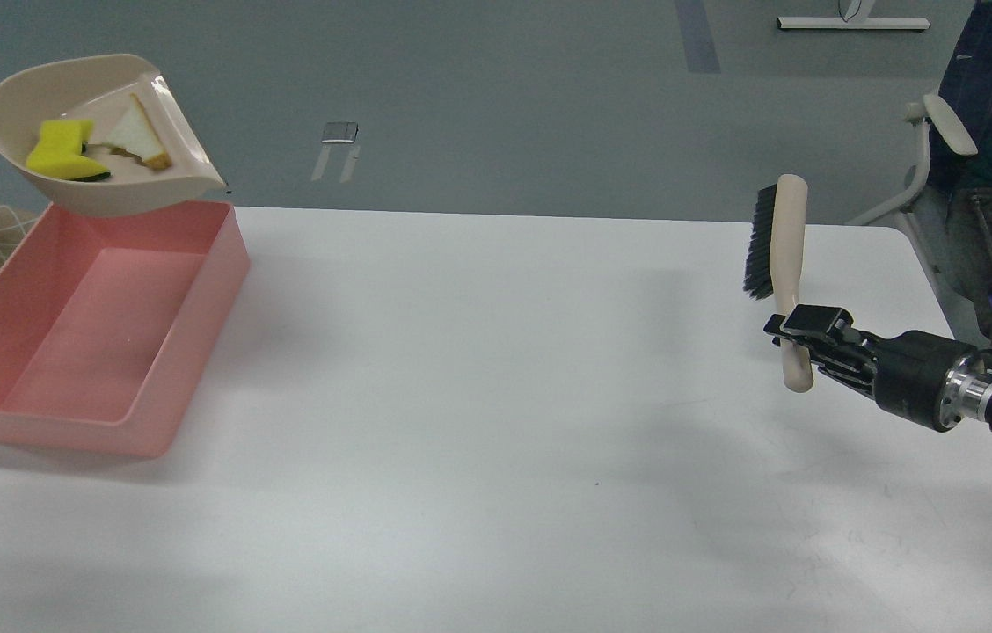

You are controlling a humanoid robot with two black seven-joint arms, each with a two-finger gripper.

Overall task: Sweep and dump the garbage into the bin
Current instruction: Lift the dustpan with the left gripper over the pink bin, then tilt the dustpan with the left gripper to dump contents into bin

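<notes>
Garbage [96, 148] in dustpan [162, 189] above bin [197, 272].

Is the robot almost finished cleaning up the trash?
Nearly! Sweeping looks done: the yellow scrap and the bread slice already lie in the dustpan. Right now the dustpan hangs above the pink bin, while the right gripper holds the brush upright. Left: tipping both scraps into the bin, which has nothing in it yet.
</notes>
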